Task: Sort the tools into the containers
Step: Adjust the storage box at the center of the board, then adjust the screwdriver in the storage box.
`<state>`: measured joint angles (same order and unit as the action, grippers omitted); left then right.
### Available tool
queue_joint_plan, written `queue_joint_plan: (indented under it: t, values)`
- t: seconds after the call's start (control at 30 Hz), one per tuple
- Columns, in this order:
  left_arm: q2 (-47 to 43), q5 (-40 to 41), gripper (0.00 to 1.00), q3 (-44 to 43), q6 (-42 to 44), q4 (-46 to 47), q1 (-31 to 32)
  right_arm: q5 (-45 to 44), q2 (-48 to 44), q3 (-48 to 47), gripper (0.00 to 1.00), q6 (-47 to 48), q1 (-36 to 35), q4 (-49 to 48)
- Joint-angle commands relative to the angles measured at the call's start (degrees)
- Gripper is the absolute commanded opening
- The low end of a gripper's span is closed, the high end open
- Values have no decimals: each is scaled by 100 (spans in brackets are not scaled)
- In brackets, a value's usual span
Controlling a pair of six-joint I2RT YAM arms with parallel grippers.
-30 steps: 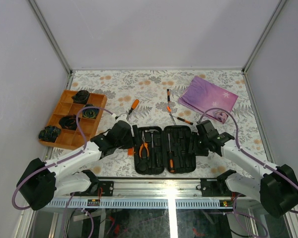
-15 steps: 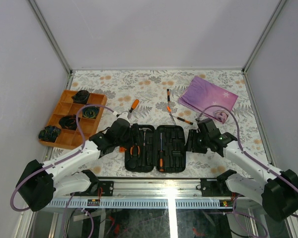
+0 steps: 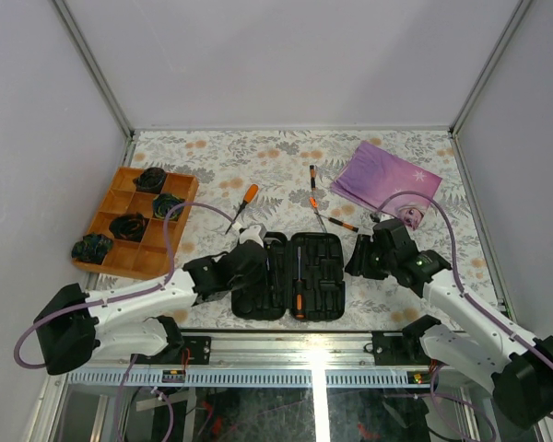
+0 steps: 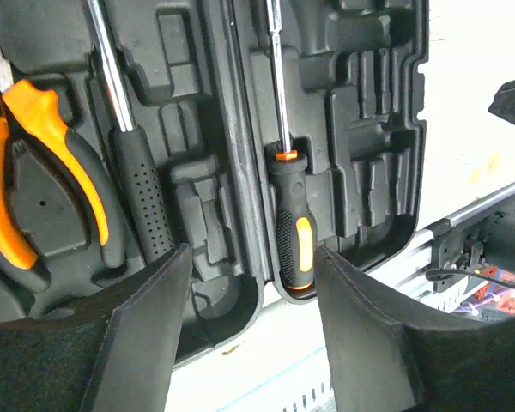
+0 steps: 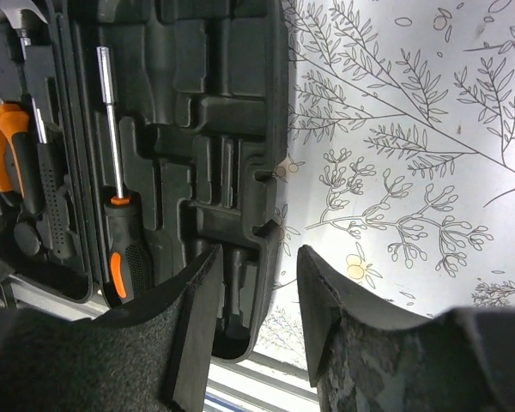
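Observation:
The black tool case [image 3: 313,276] lies open near the table's front edge. In it are orange pliers [image 4: 34,172], a black-handled hammer [image 4: 142,197] and a black-and-orange screwdriver [image 4: 292,232] [image 5: 124,249]. My left gripper [image 3: 254,269] [image 4: 253,257] hovers open over the case's near end, its fingers above the left half. My right gripper [image 3: 361,261] [image 5: 259,257] is open above the table just right of the case. Loose screwdrivers [image 3: 244,201] [image 3: 315,193] lie on the cloth behind the case.
An orange divided tray [image 3: 120,204] with black coiled lumps stands at the left. A purple cloth [image 3: 387,180] lies at the back right. The table's metal front rail [image 3: 304,348] runs just in front of the case.
The case has slid a little to the left. My left gripper has moved from the case's left edge to over its left half. Both pairs of jaws have narrowed somewhat.

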<state>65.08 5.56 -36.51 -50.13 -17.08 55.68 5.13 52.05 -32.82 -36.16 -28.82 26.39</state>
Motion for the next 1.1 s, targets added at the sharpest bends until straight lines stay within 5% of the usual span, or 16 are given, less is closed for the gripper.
queue_joint_plan:
  t: [0.0, 0.43, 0.8, 1.07]
  values:
    - [169, 573, 57, -40, -658, 113, 192, -126, 177, -2, 46, -106, -16, -101]
    - [539, 323, 54, -129, -371, 427, 425, 1489, 434, 889, 40, -779, -39, -1742]
    - [952, 301, 49, -252, -348, 645, 708, -180, -211, 100, 45, -228, -46, -295]
    - [1292, 491, 43, -594, -487, 641, 988, 419, 45, 116, 35, -444, -65, -902]
